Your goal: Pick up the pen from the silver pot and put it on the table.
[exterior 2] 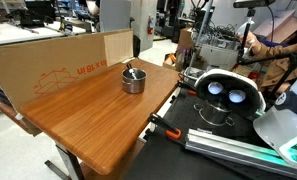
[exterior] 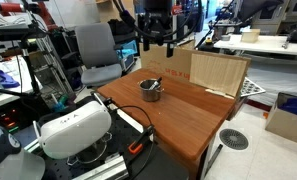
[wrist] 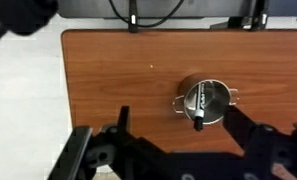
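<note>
Pre-grasp, nothing picked yet.
Table [wrist: 108, 80] wood at centre and right; pot [wrist: 206, 102] right of centre, pen [wrist: 199, 115] inside it. Gripper [exterior: 157, 45] hangs well above the pot, fingers spread, empty. Left to do, likely: descend, pinch pen, lift, lay it on the table.

A smooth, reddish-brown wood surface [wrist: 108, 80] with a soft sheen carries a shiny, polished-metal silver pot [exterior 2: 134, 86]; a pale, matt, wood-grained board [exterior: 220, 72] stands along one edge.
</note>
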`<state>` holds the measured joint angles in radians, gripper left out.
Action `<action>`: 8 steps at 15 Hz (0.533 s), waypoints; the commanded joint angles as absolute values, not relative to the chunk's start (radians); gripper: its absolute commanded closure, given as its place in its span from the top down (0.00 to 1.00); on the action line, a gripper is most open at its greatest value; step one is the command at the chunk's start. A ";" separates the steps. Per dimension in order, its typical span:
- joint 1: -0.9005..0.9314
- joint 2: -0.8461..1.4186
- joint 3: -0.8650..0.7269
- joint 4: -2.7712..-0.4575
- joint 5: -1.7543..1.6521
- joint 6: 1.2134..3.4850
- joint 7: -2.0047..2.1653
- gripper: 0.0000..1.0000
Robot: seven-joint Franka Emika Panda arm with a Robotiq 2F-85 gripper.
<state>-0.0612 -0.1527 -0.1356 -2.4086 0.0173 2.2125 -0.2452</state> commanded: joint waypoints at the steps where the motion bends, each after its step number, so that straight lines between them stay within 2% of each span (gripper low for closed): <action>1: -0.050 -0.082 -0.106 -2.396 0.049 2.290 -0.219 1.00; 8: -0.043 0.070 -0.061 -2.351 0.127 2.398 -0.230 1.00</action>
